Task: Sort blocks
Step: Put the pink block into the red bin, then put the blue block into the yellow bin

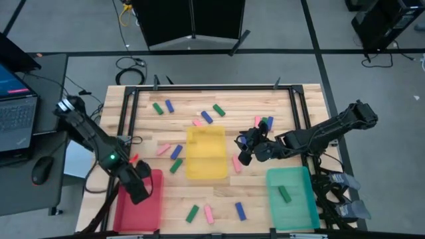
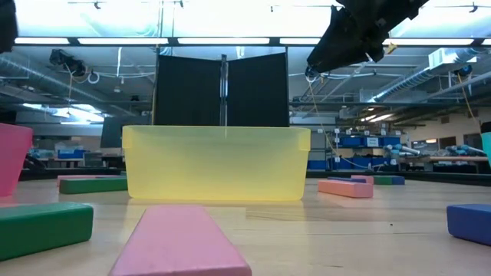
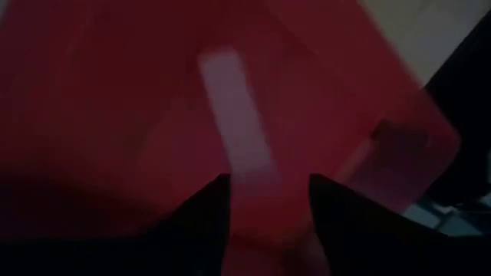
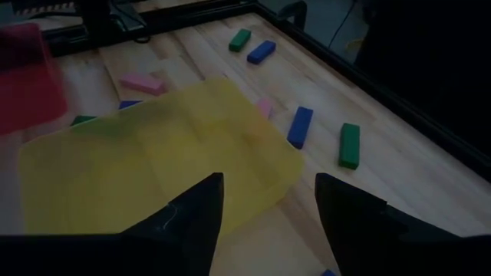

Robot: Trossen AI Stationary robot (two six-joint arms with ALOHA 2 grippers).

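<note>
My left gripper (image 1: pixel 137 190) hangs over the red tray (image 1: pixel 149 211) at the near left, part open above a pink block (image 3: pixel 236 123). My right gripper (image 1: pixel 243 151) is open and empty above the right edge of the yellow tray (image 1: pixel 206 153); the right wrist view shows its fingers over that tray (image 4: pixel 153 169). One green block (image 1: pixel 284 194) lies in the teal tray (image 1: pixel 295 211). Pink, green and blue blocks lie flat around the table, among them a blue one (image 1: pixel 206 117), a pink one (image 1: pixel 236 164) and a green one (image 1: pixel 192 212). My left gripper has the pink block (image 3: pixel 265 201) free below its two parted fingers, which do not touch it. The block is ahead of the fingers, over the red tray's floor. Whether it rests on the tray I cannot tell.
A black frame (image 1: pixel 129 113) runs round the wooden tabletop. Three blocks (image 1: pixel 263 122) lie close together just beyond my right gripper. In the low view a pink block (image 2: pixel 180 238), a green one (image 2: pixel 42 226) and a blue one (image 2: pixel 469 222) lie near the front edge.
</note>
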